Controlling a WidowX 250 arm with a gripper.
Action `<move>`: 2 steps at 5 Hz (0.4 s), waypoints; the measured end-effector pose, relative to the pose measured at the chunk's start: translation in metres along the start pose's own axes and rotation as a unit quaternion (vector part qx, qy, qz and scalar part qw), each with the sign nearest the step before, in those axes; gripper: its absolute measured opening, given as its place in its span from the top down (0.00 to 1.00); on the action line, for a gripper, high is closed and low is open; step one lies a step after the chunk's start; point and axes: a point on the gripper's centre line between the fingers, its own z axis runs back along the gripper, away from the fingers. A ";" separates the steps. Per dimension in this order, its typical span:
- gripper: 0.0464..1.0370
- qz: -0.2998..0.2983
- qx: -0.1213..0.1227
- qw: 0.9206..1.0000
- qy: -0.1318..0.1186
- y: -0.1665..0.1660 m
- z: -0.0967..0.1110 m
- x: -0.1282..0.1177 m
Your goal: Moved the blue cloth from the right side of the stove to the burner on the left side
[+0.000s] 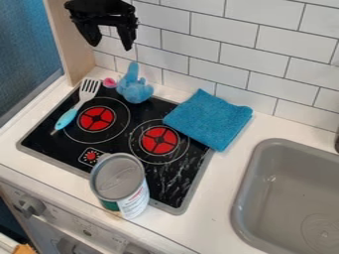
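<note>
Camera view: small print runs over the white and green label of the can at the stove's front edge (too tiny to read, alas). The gripper hangs at upper left, fingers spread apart. Well apart from them, lower and to the right in view, the blue cloth lies folded across the stove's right edge and onto the bench.
</note>
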 end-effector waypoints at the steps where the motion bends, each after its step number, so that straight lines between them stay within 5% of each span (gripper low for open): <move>1: 0.04 0.003 -0.003 1.000 0.017 -0.001 -0.011 -0.007; 2: 0.04 -0.022 -0.004 0.999 0.037 -0.019 -0.017 -0.017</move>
